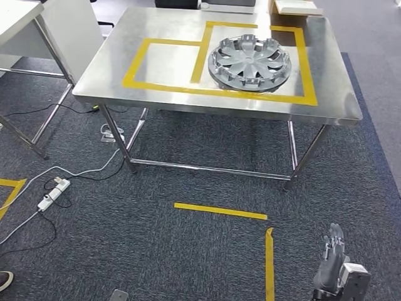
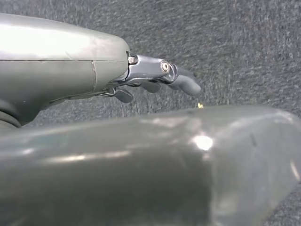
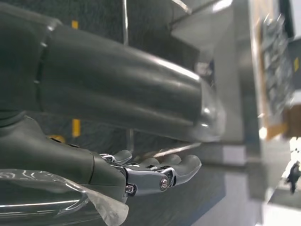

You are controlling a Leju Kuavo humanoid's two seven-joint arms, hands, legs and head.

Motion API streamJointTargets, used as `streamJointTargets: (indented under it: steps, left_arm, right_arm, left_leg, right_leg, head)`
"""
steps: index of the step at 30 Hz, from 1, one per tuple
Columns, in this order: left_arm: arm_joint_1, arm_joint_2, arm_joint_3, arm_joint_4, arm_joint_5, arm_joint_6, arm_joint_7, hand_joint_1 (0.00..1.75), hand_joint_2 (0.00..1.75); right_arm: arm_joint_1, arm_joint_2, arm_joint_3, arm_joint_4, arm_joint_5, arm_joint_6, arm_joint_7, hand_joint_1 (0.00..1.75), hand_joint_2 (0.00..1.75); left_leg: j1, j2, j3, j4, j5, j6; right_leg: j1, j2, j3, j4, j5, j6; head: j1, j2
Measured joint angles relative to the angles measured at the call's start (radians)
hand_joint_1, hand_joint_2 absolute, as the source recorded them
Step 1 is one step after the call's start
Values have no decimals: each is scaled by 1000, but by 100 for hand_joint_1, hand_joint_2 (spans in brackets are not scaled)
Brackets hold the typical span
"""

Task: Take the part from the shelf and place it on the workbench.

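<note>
The hubcap (image 1: 249,61) lies flat on the workbench (image 1: 156,63), inside the taped square just right of the bench's middle. It looks like light, stiff plastic, slick on the face and brittle at the spokes, so the rim is the safest hold. The right hand (image 1: 332,258) hangs low over the carpet, fingers extended, empty. The left hand (image 2: 156,77) hangs likewise, holding nothing.

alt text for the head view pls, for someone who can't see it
A silver wheel cover lies flat on a steel workbench, inside a rectangle of yellow tape. Dark carpet in front carries yellow tape strips, cables and a power strip. The robot's right hand hangs low at the lower right, holding nothing.
</note>
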Motion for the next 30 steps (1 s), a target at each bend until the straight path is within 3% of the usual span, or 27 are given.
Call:
streamJointTargets:
  steps: [1, 3, 4, 6, 8, 9, 10, 11, 12, 14, 15, 16, 18, 20, 22, 23, 24, 25, 27, 29, 30]
  left_arm:
    - [2, -2, 1, 1, 6, 3, 0, 0, 0]
    - [5, -5, 2, 4, 19, 9, -1, 0, 0]
    - [7, -7, 3, 5, 25, 14, -1, 0, 0]
    - [11, -10, 5, 6, 36, 24, 3, 0, 0]
    - [12, -12, 6, 6, 41, 31, 30, 0, 0]
    - [11, -13, 6, 6, 42, 33, 51, 0, 0]
    - [11, -15, 5, 6, 42, 36, 71, 0, 0]
    - [10, -16, 5, 6, 41, 38, 86, 0, 0]
    - [9, -16, 4, 6, 39, 39, 94, 0, 0]
    - [4, -14, 2, 6, 34, 41, 95, 0, 0]
    - [0, -13, 1, 6, 33, 42, 92, 0, 0]
    - [-3, -12, -1, 6, 32, 44, 88, 0, 0]
    - [-5, -13, -6, 6, 31, 46, 82, 0, 0]
    - [-6, -13, -11, 6, 29, 47, 79, 0, 0]
    - [-10, -15, -18, 6, 23, 48, 82, 0, 0]
    - [-12, -17, -22, 6, 21, 49, 87, 0, 0]
    - [-12, -19, -25, 6, 20, 48, 94, 0, 0]
    - [-11, -21, -29, 6, 19, 48, 101, 0, 0]
    - [-11, -25, -34, 6, 18, 47, 109, 0, 0]
    - [-16, -27, -37, 6, 17, 47, 111, 0, 0]
    - [-18, -27, -39, 6, 16, 47, 111, 0, 0]
  right_arm:
    - [-6, 5, -41, 38, 12, -9, 0, 0, 0]
    - [-24, 11, -128, 137, 76, -65, 9, 0, 0]
    - [-36, 11, -171, 200, 129, -113, 20, 0, 0]
    - [-64, 4, -242, 344, 250, -204, 68, 0, 0]
    - [-89, -7, -287, 500, 343, -230, 217, 0, 0]
    - [-98, -9, -300, 573, 382, -227, 335, 0, 0]
    - [-102, -10, -307, 640, 424, -225, 462, 0, 0]
    - [-105, -10, -309, 695, 463, -224, 567, 0, 0]
    - [-106, -9, -307, 739, 498, -225, 629, 0, 0]
    - [-112, -4, -296, 807, 553, -226, 651, 0, 0]
    - [-117, -3, -289, 832, 572, -227, 640, 0, 0]
    - [-123, -2, -282, 854, 589, -227, 630, 0, 0]
    - [-138, -6, -270, 884, 614, -228, 616, 0, 0]
    - [-150, -10, -260, 903, 629, -232, 603, 0, 0]
    - [-157, -14, -253, 920, 637, -239, 593, 0, 0]
    - [-158, -16, -250, 927, 640, -242, 590, 0, 0]
    - [-158, -17, -248, 933, 641, -246, 588, 0, 0]
    - [-158, -18, -247, 938, 642, -249, 588, 0, 0]
    - [-158, -21, -244, 944, 645, -253, 590, 0, 0]
    - [-159, -23, -244, 949, 647, -254, 592, 0, 0]
    - [-159, -23, -244, 952, 647, -254, 593, 0, 0]
  left_leg:
    - [0, 0, -4, 0, 11, -5]
    - [2, -2, -9, -2, 18, -14]
    - [4, -3, -14, 12, -3, -19]
    - [7, -4, -34, 101, -96, -28]
    - [8, -4, -55, 237, -177, -32]
    - [8, -4, -55, 284, -188, -33]
    - [8, -3, -43, 299, -178, -31]
    - [6, -2, -14, 274, -156, -27]
    - [4, 4, 29, 215, -132, -19]
    - [-10, 36, 121, 71, -115, 5]
    - [-17, 48, 148, 21, -117, 15]
    - [-23, 54, 159, -5, -122, 22]
    - [-21, 40, 162, -28, -120, 25]
    - [-13, 26, 162, -46, -113, 30]
    - [-9, 11, 155, -49, -105, 34]
    - [-9, 2, 151, -48, -103, 35]
    - [-9, -8, 147, -45, -101, 34]
    - [-8, -18, 144, -40, -100, 33]
    - [-5, -39, 136, -28, -99, 30]
    - [-5, -61, 124, -9, -102, 22]
    - [-5, -71, 115, -1, -102, 16]
  right_leg:
    - [2, 1, 14, -28, -8, -5]
    - [3, 0, -3, -28, 2, -18]
    - [2, -2, -11, -28, 9, -27]
    - [2, -6, -31, -28, 26, -43]
    - [6, -10, -49, -27, 41, -51]
    - [8, -14, -57, -26, 48, -52]
    - [11, -20, -65, -23, 53, -52]
    - [13, -26, -73, -20, 59, -52]
    - [15, -33, -79, -16, 63, -52]
    - [18, -48, -90, -10, 70, -47]
    - [17, -58, -95, -9, 74, -43]
    - [16, -68, -98, -8, 77, -39]
    - [16, -77, -104, -5, 76, -29]
    - [15, -47, -126, 35, 42, -21]
    - [12, -10, -180, 159, -25, -13]
    - [10, -4, -211, 231, -53, -10]
    - [9, -2, -232, 281, -66, -7]
    - [8, -1, -235, 293, -58, -4]
    - [3, 10, -185, 197, 5, -1]
    - [-6, 57, -118, 66, 47, -1]
    - [-8, 77, -100, 32, 51, -3]
  head:
    - [0, 0]
    - [0, 0]
    - [-1, 0]
    - [-5, 0]
    - [-7, 0]
    - [-7, 0]
    - [-7, 0]
    - [-7, 0]
    - [-8, 0]
    - [-7, 0]
    - [-7, 0]
    - [-7, 0]
    - [-7, 0]
    - [-4, 0]
    - [-2, 0]
    - [-1, 0]
    - [-1, 0]
    - [-1, 0]
    - [-1, 0]
    - [-2, 0]
    - [-2, 0]
